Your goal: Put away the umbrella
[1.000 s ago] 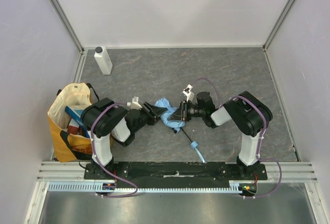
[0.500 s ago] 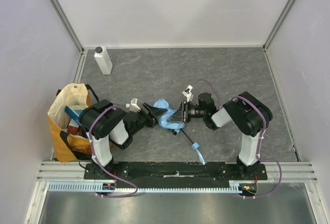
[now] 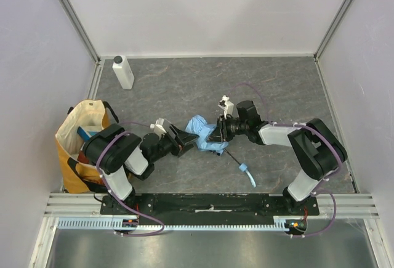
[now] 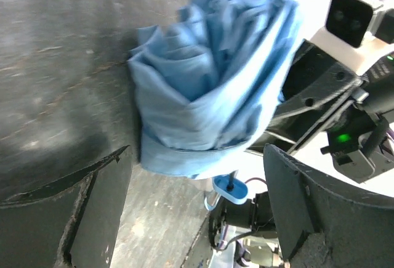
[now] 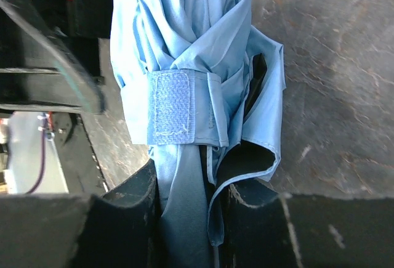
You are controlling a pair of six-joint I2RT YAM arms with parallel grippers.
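Grip comes first: your right gripper [image 3: 217,134] is clenched on the bunched fabric of the umbrella [image 3: 203,137], which lies mid-table [image 3: 277,89] with its handle loop [image 3: 247,173] trailing toward the near edge; your left gripper [image 3: 183,140] stands released, jaws wide, just beside the canopy's other end and touching nothing. The Velcro band [image 5: 172,108] is closed round the folds, so the bundle looks ready to carry; bring the left jaws squarely over the thick banded part before closing, because thin cloth alone would likely slip; let go on the right only once the left has bitten. Count as follows: one umbrella; one tote bag [image 3: 74,135], at the left edge, the likely home; one bottle [image 3: 123,72], far rear-left; two grippers.
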